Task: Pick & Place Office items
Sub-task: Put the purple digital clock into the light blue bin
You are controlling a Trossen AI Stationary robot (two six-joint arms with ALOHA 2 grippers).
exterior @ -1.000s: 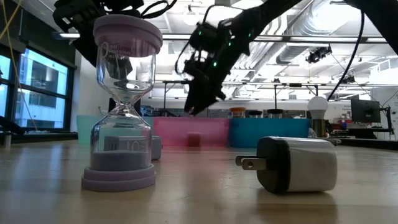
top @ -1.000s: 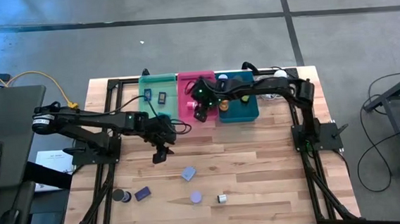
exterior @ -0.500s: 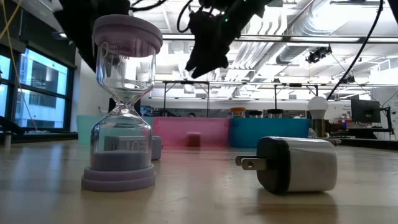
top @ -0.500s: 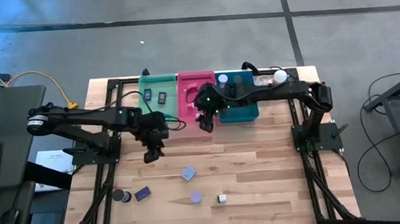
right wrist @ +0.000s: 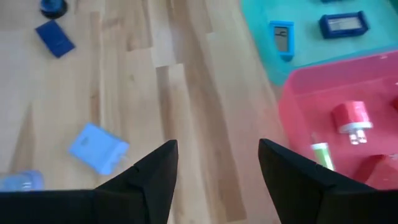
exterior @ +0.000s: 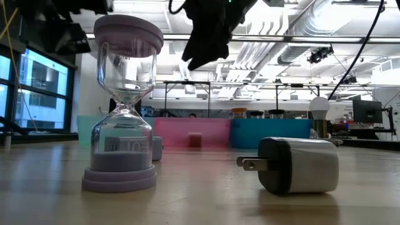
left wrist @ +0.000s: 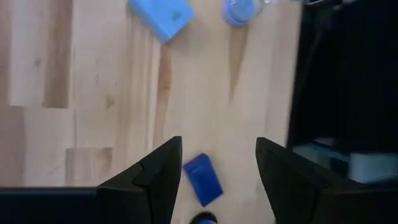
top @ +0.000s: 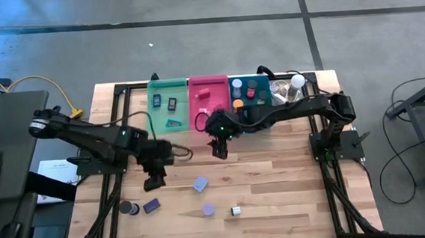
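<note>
Several office items lie on the near part of the table: a light blue block [top: 200, 184], a dark blue block [top: 152, 206], a dark round roll [top: 129, 208], a lavender hourglass [top: 208, 209] standing upright and a white plug charger [top: 236, 210] on its side. My left gripper [top: 153, 182] hangs open above the table, up and away from the dark blue block [left wrist: 203, 179], which shows between its fingers. My right gripper [top: 218, 150] hangs open over bare wood just in front of the pink bin [top: 208, 103], holding nothing.
A green bin [top: 168, 103], the pink bin and a teal bin [top: 250, 94] stand in a row at the far edge, each holding small items. A white bulb [top: 297, 81] sits at the back right. Bare wood lies between the bins and the loose items.
My right gripper has left the pink bin, moving toward the near edge and rising. My left gripper has moved toward the near left, toward the dark blue block, rolling its wrist. Both stay open. The items on the table have not moved.
</note>
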